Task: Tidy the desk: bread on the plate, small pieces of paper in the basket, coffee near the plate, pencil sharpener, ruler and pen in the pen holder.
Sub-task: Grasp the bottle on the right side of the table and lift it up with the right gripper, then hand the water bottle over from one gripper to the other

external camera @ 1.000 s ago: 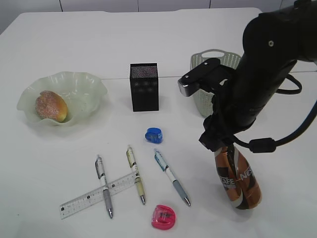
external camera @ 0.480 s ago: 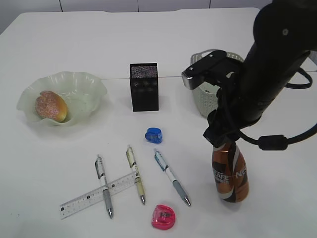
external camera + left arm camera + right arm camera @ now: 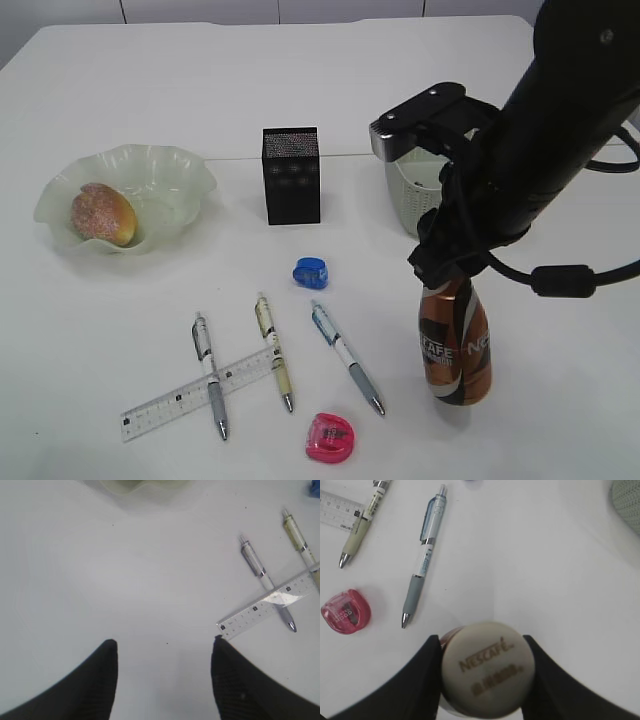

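A smooth, matt white surface is presented by the table (image 3: 300, 80). The plate (image 3: 185, 175) is seen as pale green translucent glass with a glossy sheen, and the bread (image 3: 102, 213) is coated in a rough, sugary crust. Black metal mesh is shown by the pen holder (image 3: 291, 175), perforated matt plastic by the basket (image 3: 405, 205). The coffee (image 3: 455, 345) is wrapped in a shiny copper-brown finish. Clear plastic is used for the ruler (image 3: 190, 395).

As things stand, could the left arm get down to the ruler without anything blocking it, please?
Probably yes. The left pincer is open and empty over bare table, and the ruler lies just ahead to its right. One grey pen lies under the ruler, crossing it, so the grasp may disturb that pen.
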`<state>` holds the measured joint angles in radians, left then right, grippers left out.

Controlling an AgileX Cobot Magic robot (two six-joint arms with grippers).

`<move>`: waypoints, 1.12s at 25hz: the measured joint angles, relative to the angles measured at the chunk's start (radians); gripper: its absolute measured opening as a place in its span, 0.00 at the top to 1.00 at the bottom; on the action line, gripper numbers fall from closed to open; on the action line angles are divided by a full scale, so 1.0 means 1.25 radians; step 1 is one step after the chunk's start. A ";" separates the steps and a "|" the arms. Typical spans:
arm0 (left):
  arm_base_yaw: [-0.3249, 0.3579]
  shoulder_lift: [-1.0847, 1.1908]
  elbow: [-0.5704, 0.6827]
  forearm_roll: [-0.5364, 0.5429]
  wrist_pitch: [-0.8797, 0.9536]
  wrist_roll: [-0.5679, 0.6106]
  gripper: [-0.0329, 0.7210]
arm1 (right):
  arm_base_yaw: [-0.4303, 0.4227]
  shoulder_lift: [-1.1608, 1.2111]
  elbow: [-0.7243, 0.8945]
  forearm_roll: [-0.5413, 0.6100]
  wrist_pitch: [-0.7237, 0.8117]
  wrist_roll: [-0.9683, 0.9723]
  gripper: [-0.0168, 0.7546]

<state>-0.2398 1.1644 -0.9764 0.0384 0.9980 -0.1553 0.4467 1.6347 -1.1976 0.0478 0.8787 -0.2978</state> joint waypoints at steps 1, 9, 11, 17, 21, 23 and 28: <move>0.000 0.000 0.000 0.000 0.000 0.000 0.38 | 0.000 0.000 0.000 0.002 0.000 -0.001 0.57; 0.000 0.000 0.000 0.000 0.000 0.000 0.38 | 0.000 -0.016 0.001 0.048 0.000 -0.055 0.57; 0.000 0.000 0.000 0.000 0.000 0.000 0.38 | 0.000 -0.032 0.001 0.085 0.000 -0.079 0.57; 0.000 0.000 0.000 0.000 -0.002 0.000 0.38 | 0.000 -0.082 0.001 0.168 0.000 -0.125 0.57; 0.000 0.000 0.000 0.000 -0.005 0.000 0.38 | 0.000 -0.125 0.001 0.206 0.000 -0.141 0.57; 0.000 0.000 0.000 0.000 -0.007 0.000 0.38 | 0.000 -0.146 0.001 0.220 0.000 -0.147 0.57; 0.000 0.000 0.000 -0.001 -0.014 0.000 0.38 | 0.000 -0.167 -0.046 0.285 0.011 -0.170 0.58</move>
<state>-0.2398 1.1644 -0.9764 0.0367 0.9803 -0.1553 0.4467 1.4255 -1.2548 0.4043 0.8923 -0.5101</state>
